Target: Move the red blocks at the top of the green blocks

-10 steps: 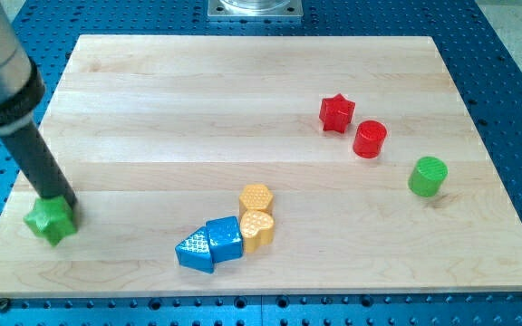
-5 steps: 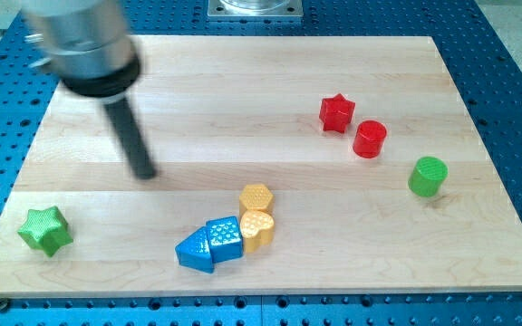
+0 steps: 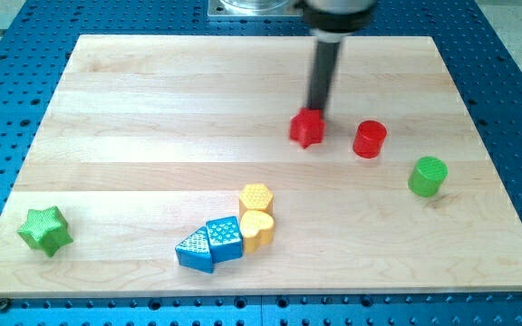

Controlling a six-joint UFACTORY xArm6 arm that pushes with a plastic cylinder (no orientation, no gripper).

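The rod just swung all the way over from the green star [image 3: 45,229] at the near left, and my tip [image 3: 316,111] is now touching the far side of the red star [image 3: 306,129], which has already slid left, away from the red cylinder [image 3: 369,139]. Nothing's gripped, it only pushes. Looks like the star is headed toward the green star, while the cylinder sits near the green cylinder [image 3: 427,176].

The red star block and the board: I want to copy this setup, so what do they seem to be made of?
The red star block looks like matte plastic, possibly 3D-printed; it is slightly blurred here, but the blue blocks show a fine ridged surface. The board looks like pale wood with a smooth finish: long planks with visible grain and seams. My tip touches the star's upper edge.
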